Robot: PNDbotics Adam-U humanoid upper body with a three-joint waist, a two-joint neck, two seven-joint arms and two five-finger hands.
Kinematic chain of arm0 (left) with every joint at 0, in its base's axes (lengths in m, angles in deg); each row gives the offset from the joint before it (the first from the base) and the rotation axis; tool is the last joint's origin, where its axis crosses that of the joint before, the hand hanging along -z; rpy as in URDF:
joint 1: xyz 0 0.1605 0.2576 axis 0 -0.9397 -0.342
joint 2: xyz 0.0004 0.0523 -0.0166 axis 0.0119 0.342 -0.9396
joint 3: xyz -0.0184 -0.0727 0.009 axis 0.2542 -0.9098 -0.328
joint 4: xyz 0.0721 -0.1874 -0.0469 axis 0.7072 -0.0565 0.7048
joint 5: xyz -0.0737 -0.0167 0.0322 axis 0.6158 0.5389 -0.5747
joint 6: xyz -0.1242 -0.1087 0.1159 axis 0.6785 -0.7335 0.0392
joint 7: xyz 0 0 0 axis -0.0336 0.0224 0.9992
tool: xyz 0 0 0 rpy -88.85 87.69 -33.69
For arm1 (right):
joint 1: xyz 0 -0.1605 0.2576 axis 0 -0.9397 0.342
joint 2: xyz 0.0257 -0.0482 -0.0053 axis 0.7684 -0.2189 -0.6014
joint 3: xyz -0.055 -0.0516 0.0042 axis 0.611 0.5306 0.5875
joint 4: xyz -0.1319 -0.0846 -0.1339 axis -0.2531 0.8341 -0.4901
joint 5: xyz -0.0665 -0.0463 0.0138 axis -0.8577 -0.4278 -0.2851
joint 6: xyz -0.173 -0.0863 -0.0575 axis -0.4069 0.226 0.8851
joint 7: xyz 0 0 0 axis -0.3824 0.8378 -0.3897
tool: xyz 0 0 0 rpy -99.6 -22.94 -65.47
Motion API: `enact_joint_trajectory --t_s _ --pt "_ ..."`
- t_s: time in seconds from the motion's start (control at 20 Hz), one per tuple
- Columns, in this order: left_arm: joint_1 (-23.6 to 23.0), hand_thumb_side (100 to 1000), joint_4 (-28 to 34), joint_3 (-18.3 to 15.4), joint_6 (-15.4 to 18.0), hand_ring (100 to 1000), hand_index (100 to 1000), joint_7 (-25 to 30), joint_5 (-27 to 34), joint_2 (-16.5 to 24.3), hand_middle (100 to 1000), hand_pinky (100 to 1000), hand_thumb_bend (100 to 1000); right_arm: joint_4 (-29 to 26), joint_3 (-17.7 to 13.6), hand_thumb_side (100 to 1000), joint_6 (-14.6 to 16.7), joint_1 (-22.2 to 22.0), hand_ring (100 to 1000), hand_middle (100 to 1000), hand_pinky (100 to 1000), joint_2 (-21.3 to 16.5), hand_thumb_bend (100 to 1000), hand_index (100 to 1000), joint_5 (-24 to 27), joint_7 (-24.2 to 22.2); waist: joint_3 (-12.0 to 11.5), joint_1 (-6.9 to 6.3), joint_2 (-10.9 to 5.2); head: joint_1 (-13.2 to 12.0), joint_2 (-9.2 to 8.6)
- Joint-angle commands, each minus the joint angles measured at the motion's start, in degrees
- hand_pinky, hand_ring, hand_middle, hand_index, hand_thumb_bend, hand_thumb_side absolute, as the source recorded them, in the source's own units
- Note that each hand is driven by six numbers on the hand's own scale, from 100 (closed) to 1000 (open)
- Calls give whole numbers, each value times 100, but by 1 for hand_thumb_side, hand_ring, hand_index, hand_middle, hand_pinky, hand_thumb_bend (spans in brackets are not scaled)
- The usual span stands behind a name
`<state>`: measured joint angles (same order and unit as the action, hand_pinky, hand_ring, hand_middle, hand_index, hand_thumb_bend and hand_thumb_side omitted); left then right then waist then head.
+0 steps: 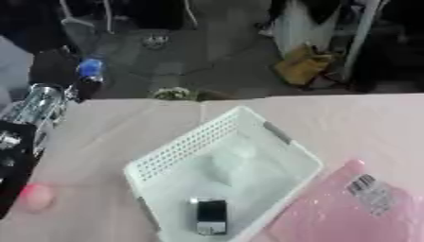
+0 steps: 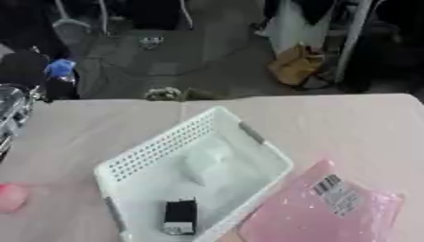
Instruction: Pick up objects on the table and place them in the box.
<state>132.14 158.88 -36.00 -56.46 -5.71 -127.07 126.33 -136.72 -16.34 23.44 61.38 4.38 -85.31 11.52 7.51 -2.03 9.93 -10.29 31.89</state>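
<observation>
Pink counter (image 1: pixel 99 137) carries white basket (image 1: pixel 178 151); black box (image 1: pixel 211 216), pale bag (image 2: pixel 207 165) inside, pink mailer (image 2: pixel 323 212) right. Both eye views show left arm (image 1: pixel 21 142); hand state: cannot tell.

Count of things showing on the pink table

One white perforated box (image 1: pixel 178 151) is sitting at the centre, holding one small black-and-silver item (image 1: pixel 211 216) at its six o'clock end and one clear, crumpled packet (image 2: pixel 207 163) near its middle. One pink bubble mailer (image 2: pixel 323 212) is lying at four o'clock, one pink round object (image 1: pixel 37 196) at eight o'clock, and one robot arm (image 1: pixel 25 137) is showing at nine o'clock.
</observation>
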Motion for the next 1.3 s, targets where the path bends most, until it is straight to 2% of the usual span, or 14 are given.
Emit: enact_joint_trajectory --t_s 0.05,0.3,0.7,0.9,1.3 --pt "1 882 923 64 -40 100 417 257 229 297 100 100 100 -116 -32 1000 26 36 814 764 777 -206 100 763 21 56 -26 -32 -238 80 121" --pt "-112 879 2099 173 -71 100 415 467 559 247 100 100 100 -116 1 1000 0 24 814 764 777 -192 100 763 75 26 -58 -45 -390 172 315" --pt "34 875 3410 421 14 100 413 785 1079 -92 100 100 100 -116 42 1000 -21 14 813 764 776 -173 100 763 147 -23 -43 -58 -525 244 332" --pt "172 876 3699 553 63 100 413 999 1212 -239 100 100 100 -116 51 1000 -25 10 813 764 776 -162 100 763 163 -35 -18 -68 -544 267 327" --pt "219 882 3663 975 225 100 413 1330 1372 -490 100 100 100 -116 69 1000 -33 29 813 764 775 -128 100 763 187 -50 47 -93 -567 318 319"
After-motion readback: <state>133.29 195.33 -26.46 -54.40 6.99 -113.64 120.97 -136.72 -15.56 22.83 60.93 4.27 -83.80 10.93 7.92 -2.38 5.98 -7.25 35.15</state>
